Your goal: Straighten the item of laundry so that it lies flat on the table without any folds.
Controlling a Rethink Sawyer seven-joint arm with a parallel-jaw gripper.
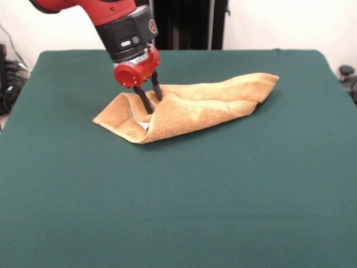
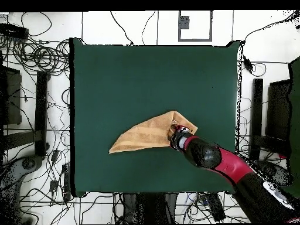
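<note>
The tan-orange towel [image 1: 206, 106] lies folded over on itself in a long, tapering heap on the dark green table [image 1: 178, 212], a little behind its middle. Its left end stands up in an open loop with a bit of white showing inside. My gripper [image 1: 152, 102] comes down from the upper left onto that raised end, its two black fingers spread apart in the loop of the cloth. In the overhead view the towel [image 2: 140, 137] runs to a point at the left, and the gripper [image 2: 174, 132] sits on its wide right end.
The table's green cloth [image 2: 146, 76] spreads wide on all sides of the towel. Cables and stands lie on the floor beyond the table's edges. The red and black arm [image 2: 228, 167] reaches in from the lower right of the overhead view.
</note>
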